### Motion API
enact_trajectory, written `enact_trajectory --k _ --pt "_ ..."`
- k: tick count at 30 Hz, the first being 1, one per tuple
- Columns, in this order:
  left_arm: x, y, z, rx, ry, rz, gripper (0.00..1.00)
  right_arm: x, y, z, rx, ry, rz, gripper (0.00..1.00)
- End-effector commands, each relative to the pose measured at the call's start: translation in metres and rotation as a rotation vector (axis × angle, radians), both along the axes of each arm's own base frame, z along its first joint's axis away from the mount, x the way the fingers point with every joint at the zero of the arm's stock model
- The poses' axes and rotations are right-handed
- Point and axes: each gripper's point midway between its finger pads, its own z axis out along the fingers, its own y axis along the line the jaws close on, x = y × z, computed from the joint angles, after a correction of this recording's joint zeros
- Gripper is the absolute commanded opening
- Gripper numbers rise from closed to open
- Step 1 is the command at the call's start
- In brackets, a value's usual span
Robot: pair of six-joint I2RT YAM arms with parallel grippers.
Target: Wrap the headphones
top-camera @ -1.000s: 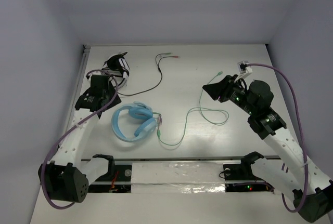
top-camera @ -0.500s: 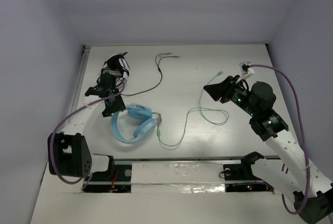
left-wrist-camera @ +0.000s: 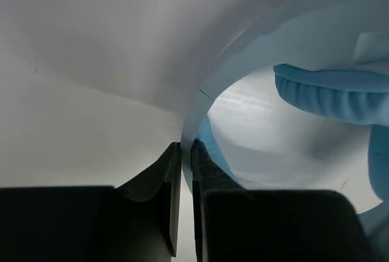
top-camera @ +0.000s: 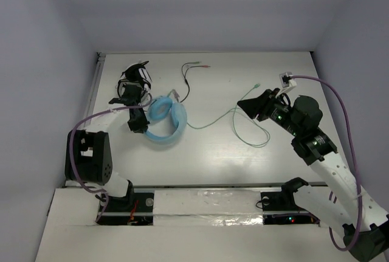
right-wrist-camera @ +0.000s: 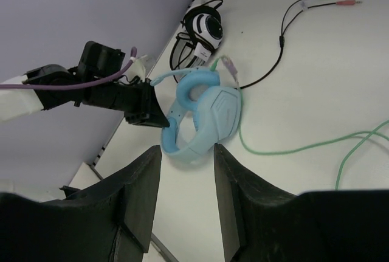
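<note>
1. While the pale green cable (top-camera: 213, 120) lies unwound across the bench (top-camera: 213, 158), the headphones (top-camera: 165, 119) need a fixed anchor. The left gripper (left-wrist-camera: 186, 145) supplies it, with its jaws closed tight on the thin edge of the blue headband (right-wrist-camera: 185, 152).
2. Location of the headphones: left half of the bench, toward the far-left corner, just on the near side of the black-and-white headphones (top-camera: 135, 78). Whether the ear cups rest on the bench or are raised slightly cannot be told.
3. Grip rationale (judgement): holding the headband leaves both ear cups and the cable exit free, so turns of cable can be laid around the body without the fingers obstructing them.
4. Cable layout: it leaves the headphones toward the right edge, then forms a loose loop (top-camera: 258, 135) in the right half of the bench, below the right gripper (top-camera: 242, 104).
5. Right gripper state: jaws parted, nothing between them. It hangs above the cable's free end, well apart from the headphones. This is judged a ready position for picking up the slack.
6. Hazard (judgement): the dark cable (top-camera: 186, 86) of the other headset runs close to the far side of the blue headphones and could be snagged during winding.
</note>
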Motion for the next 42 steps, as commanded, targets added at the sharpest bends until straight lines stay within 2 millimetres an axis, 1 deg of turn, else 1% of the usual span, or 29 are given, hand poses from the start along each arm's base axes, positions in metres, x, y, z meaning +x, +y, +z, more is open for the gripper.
enact_trajectory --k 1,4,5,8,11,12,14,15,16,17,18,19,21,23,24,25,26,28,29,30,32,33,34,35,36,38,39,40,42 --pt "0.038 -0.011 0.006 -0.052 -0.120 0.007 0.00 -0.003 0.002 0.024 0.015 -0.069 0.017 0.46" --pt "0.068 -0.011 0.022 -0.038 -0.195 -0.011 0.00 0.001 0.002 0.022 0.011 -0.065 0.006 0.46" --pt "0.083 -0.012 0.037 -0.040 -0.242 -0.020 0.00 0.003 0.001 0.021 0.014 -0.061 -0.003 0.46" --pt "0.106 -0.007 0.055 0.024 -0.304 -0.053 0.12 0.005 -0.003 0.026 0.020 -0.068 -0.031 0.46" --pt "0.102 0.001 0.049 0.062 -0.276 -0.024 0.32 0.007 -0.004 0.028 0.032 -0.067 -0.046 0.46" --pt "0.102 0.003 0.055 0.068 -0.303 -0.011 0.48 0.008 -0.004 0.028 0.036 -0.066 -0.048 0.46" --pt "0.095 0.007 0.055 0.076 -0.312 0.015 0.60 0.008 -0.002 0.027 0.041 -0.058 -0.039 0.46" --pt "0.093 0.009 0.066 0.078 -0.344 0.029 0.66 0.009 -0.001 0.026 0.042 -0.056 -0.039 0.46" --pt "0.091 0.009 0.071 0.073 -0.363 0.034 0.67 0.010 -0.001 0.025 0.041 -0.052 -0.038 0.46" --pt "0.085 0.009 0.072 0.070 -0.369 0.040 0.67 0.010 -0.001 0.023 0.041 -0.051 -0.039 0.46" --pt "0.080 0.006 0.088 0.056 -0.420 0.052 0.67 0.011 0.000 0.023 0.041 -0.051 -0.039 0.46" --pt "0.078 0.007 0.091 0.051 -0.441 0.063 0.67 0.012 -0.001 0.022 0.041 -0.051 -0.042 0.46" --pt "0.062 -0.007 0.095 0.029 -0.464 0.066 0.63 0.013 0.001 0.021 0.038 -0.045 -0.036 0.46" --pt "0.043 -0.016 0.085 0.027 -0.447 0.079 0.59 0.011 0.002 0.022 0.041 -0.047 -0.029 0.33" --pt "0.035 -0.032 0.093 0.000 -0.480 0.060 0.47 0.011 0.001 0.023 0.042 -0.049 -0.030 0.26" --pt "0.032 -0.040 0.093 -0.036 -0.497 0.101 0.38 0.011 0.001 0.023 0.043 -0.051 -0.028 0.04" --pt "0.024 -0.046 0.085 -0.049 -0.489 0.102 0.32 0.010 0.002 0.023 0.040 -0.055 -0.019 0.00" --pt "0.019 -0.057 0.086 -0.085 -0.516 0.130 0.15 0.008 0.003 0.019 0.028 -0.050 -0.010 0.00" --pt "0.015 -0.056 0.079 -0.085 -0.503 0.143 0.05 0.008 0.003 0.018 0.024 -0.048 -0.008 0.00" --pt "0.013 -0.058 0.077 -0.090 -0.503 0.149 0.00 0.008 0.003 0.017 0.023 -0.046 -0.008 0.02" --pt "0.016 -0.058 0.080 -0.114 -0.543 0.183 0.00 0.006 0.007 0.016 0.030 -0.046 0.010 0.21" --pt "0.014 -0.058 0.075 -0.126 -0.541 0.196 0.00 0.006 0.008 0.017 0.033 -0.052 0.015 0.33" --pt "0.012 -0.060 0.074 -0.134 -0.544 0.203 0.00 0.006 0.009 0.016 0.029 -0.047 0.018 0.56" --pt "0.009 -0.058 0.067 -0.132 -0.533 0.221 0.00 0.007 0.009 0.016 0.025 -0.049 0.019 0.63" --pt "0.008 -0.055 0.064 -0.124 -0.527 0.240 0.19 0.007 0.009 0.015 0.020 -0.048 0.021 0.66" --pt "0.004 -0.046 0.058 -0.090 -0.526 0.277 0.38 0.007 0.010 0.013 0.017 -0.043 0.027 0.70" --pt "0.001 -0.043 0.050 -0.082 -0.519 0.287 0.51 0.006 0.011 0.014 0.017 -0.048 0.032 0.70" --pt "0.003 -0.042 0.050 -0.085 -0.532 0.300 0.56 0.006 0.011 0.014 0.020 -0.047 0.033 0.71" --pt "0.002 -0.042 0.041 -0.080 -0.516 0.308 0.58 0.005 0.014 0.011 0.019 -0.039 0.046 0.71"
